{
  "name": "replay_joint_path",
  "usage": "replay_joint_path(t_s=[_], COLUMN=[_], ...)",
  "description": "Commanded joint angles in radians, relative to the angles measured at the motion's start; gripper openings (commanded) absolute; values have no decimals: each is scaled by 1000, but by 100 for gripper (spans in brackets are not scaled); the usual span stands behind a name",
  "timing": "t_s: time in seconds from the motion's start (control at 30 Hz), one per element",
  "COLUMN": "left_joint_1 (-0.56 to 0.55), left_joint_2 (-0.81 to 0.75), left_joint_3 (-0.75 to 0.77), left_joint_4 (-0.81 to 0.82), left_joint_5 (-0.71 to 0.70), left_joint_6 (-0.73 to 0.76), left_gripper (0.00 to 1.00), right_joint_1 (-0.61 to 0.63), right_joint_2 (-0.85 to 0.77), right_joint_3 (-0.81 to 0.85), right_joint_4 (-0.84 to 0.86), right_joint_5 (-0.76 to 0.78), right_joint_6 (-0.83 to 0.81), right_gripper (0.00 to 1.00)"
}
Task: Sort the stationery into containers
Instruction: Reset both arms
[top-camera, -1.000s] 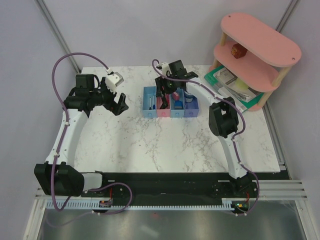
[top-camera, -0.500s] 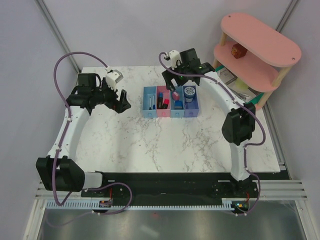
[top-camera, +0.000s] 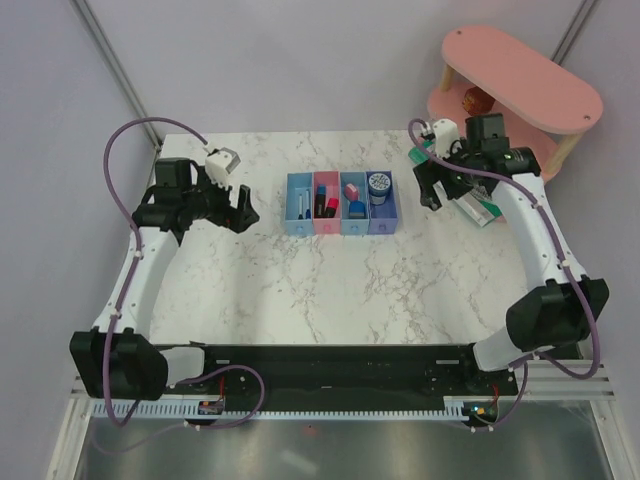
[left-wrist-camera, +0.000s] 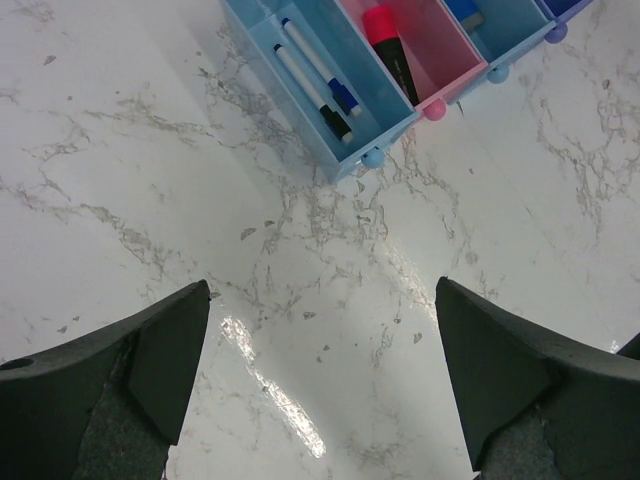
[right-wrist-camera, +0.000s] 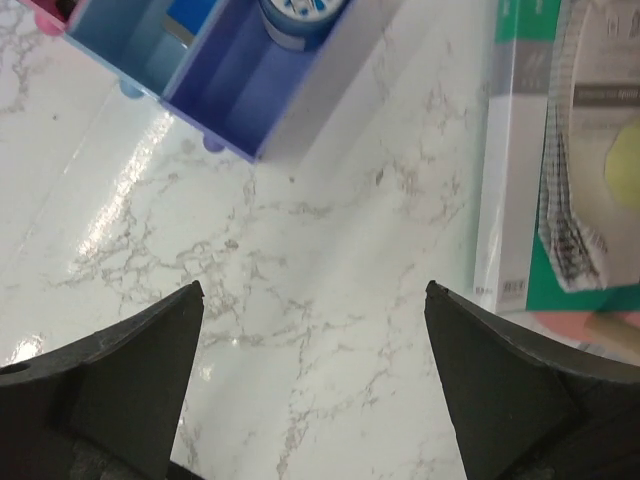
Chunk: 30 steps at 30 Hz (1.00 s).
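Observation:
The four joined bins stand in a row at mid-table: light blue (top-camera: 298, 203), pink (top-camera: 325, 203), blue (top-camera: 353, 205) and violet-blue (top-camera: 382, 203). Two thin pens (left-wrist-camera: 315, 80) lie in the light blue bin. A pink highlighter (left-wrist-camera: 392, 50) lies in the pink bin beside a blue one (top-camera: 331, 208). The pink eraser (top-camera: 351, 190) and blue cube (top-camera: 356, 209) sit in the blue bin. The round tub (top-camera: 378, 183) is in the violet-blue bin, also in the right wrist view (right-wrist-camera: 300, 15). My left gripper (top-camera: 243, 208) (left-wrist-camera: 322, 290) is open and empty, left of the bins. My right gripper (top-camera: 428, 188) (right-wrist-camera: 314, 288) is open and empty, right of them.
A pink two-tier shelf (top-camera: 520, 80) stands at the back right with a small brown block (top-camera: 476, 100) on its lower tier. A green-rimmed flat tray (right-wrist-camera: 530, 150) lies under it, just right of my right gripper. Bare marble (top-camera: 330, 290) lies in front of the bins.
My right arm has swung from above the bins to their right, near the tray, with nothing in its jaws. My left arm has barely shifted.

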Motion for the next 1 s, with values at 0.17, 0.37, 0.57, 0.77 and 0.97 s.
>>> replay_joint_path(t_s=[0.17, 0.37, 0.57, 0.77, 0.97], left_joint_1=[4, 4, 29, 33, 76], left_joint_2=[-305, -389, -401, -380, -362], left_joint_3=[-168, -220, -239, -228, -228], left_joint_4=[128, 127, 109, 95, 96], left_joint_5=[-71, -74, -21, 30, 60], left_joint_6=[-14, -31, -74, -80, -92], left_gripper=[100, 100, 100, 100, 100], right_joint_1=[-109, -108, -109, -108, -109], right_joint_2=[-233, -271, -297, -319, -332], right_joint_3=[-238, -309, -324, -361, -390], right_joint_4=[86, 123, 149, 176, 209], right_joint_5=[-136, -158, -167, -170, -158], right_joint_6=[8, 39, 57, 68, 84], right_gripper=[98, 98, 98, 98, 98])
